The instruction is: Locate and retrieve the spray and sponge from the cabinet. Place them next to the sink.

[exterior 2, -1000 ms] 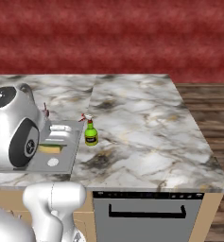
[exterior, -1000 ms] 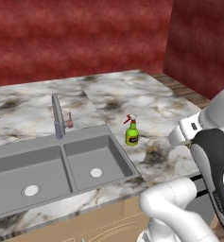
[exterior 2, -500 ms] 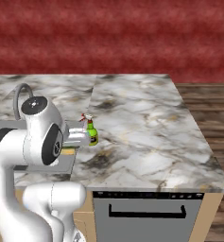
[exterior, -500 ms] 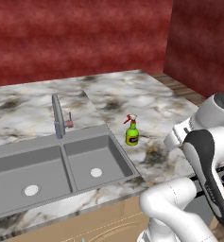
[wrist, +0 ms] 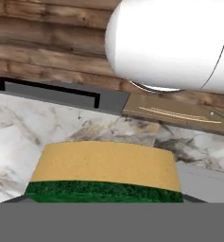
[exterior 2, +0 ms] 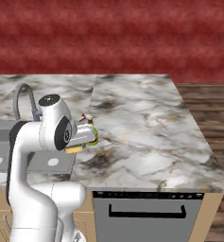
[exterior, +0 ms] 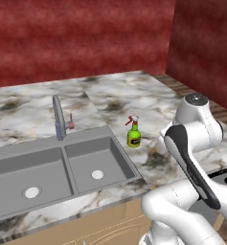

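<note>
Swung further over the counter, the gripper [exterior 2: 78, 146] clamps one sponge [wrist: 104, 171]; one spray [exterior: 133, 134] stands beside the sink [exterior: 48, 168].

We see the sponge [wrist: 104, 172] cut off low in the hand view; finger tips hidden. In the right base view the arm hides most of the spray [exterior 2: 93, 134] and part of the sink [exterior 2: 0, 142].

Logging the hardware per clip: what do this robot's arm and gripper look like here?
The arm is glossy white, built of rounded tubular links with dark grey bands at the joints and a grey disc cap on one. No cables show, only small markings on the dark parts. The gripper is a white hand; its fingers can't be made out.
</note>
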Controlling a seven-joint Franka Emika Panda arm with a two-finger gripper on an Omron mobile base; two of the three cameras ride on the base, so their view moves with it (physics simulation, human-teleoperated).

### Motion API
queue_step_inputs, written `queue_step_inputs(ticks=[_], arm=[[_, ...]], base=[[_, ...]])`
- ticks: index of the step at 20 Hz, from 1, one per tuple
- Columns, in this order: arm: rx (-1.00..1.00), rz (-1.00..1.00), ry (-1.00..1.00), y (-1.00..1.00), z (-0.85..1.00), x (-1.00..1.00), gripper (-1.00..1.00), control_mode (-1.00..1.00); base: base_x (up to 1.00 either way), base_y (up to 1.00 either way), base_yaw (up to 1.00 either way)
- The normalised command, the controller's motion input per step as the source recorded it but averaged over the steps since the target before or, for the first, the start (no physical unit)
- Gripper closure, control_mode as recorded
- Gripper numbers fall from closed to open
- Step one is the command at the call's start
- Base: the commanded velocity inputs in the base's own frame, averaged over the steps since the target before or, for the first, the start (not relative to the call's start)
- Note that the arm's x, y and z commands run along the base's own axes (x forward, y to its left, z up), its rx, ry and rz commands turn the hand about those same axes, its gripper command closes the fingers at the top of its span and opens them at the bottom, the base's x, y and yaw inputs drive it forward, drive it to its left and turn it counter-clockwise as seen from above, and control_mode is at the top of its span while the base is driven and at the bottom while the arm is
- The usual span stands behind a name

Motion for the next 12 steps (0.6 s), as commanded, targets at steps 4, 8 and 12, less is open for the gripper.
queue_step_inputs(ticks=[4,8,12], arm=[[0.08,0.05,-0.05,0.0,-0.47,0.12,1.0,-1.0],[0.12,0.0,-0.15,0.0,-0.43,0.11,1.0,-1.0],[0.04,0.0,-0.16,0.08,-0.37,0.15,1.0,-1.0]], base=[[0.0,0.0,0.0],[0.0,0.0,0.0],[0.0,0.0,0.0]])
